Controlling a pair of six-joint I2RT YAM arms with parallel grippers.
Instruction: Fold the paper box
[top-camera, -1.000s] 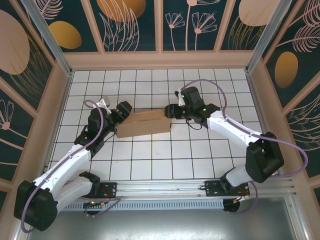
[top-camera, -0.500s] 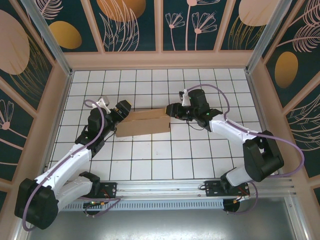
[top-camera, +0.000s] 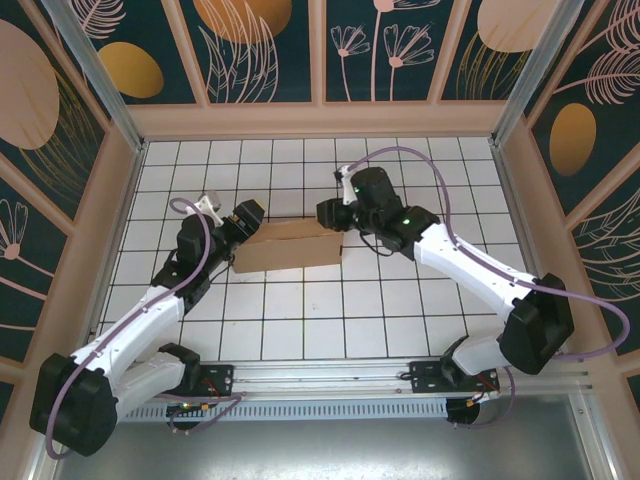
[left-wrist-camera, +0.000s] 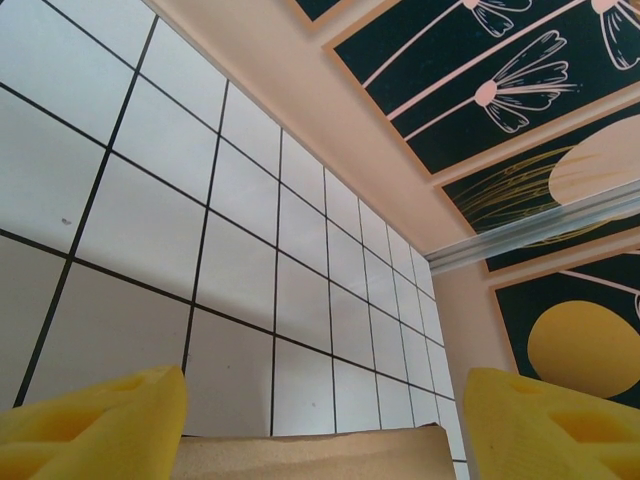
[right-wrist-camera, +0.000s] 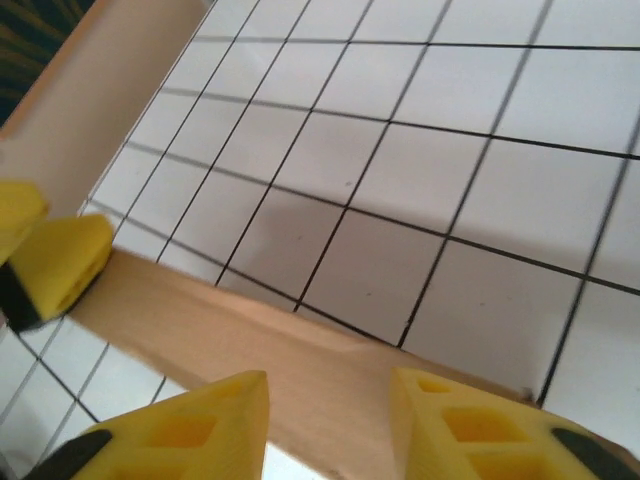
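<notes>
The right pincer (top-camera: 327, 214) has shifted up-left, jaws narrowed yet apart, at the right end of the flat brown cardboard box (top-camera: 290, 250), mid-frame on the white-tiled counter (top-camera: 300, 310). The left pincer (top-camera: 245, 225), jaws spread wide, straddles its left end.

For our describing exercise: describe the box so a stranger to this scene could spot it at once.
Look at the white table with its black grid. Near its middle, between the left gripper and right gripper, lies the box. It is plain brown cardboard, long and low, unlike the black-and-white arms beside it.
</notes>
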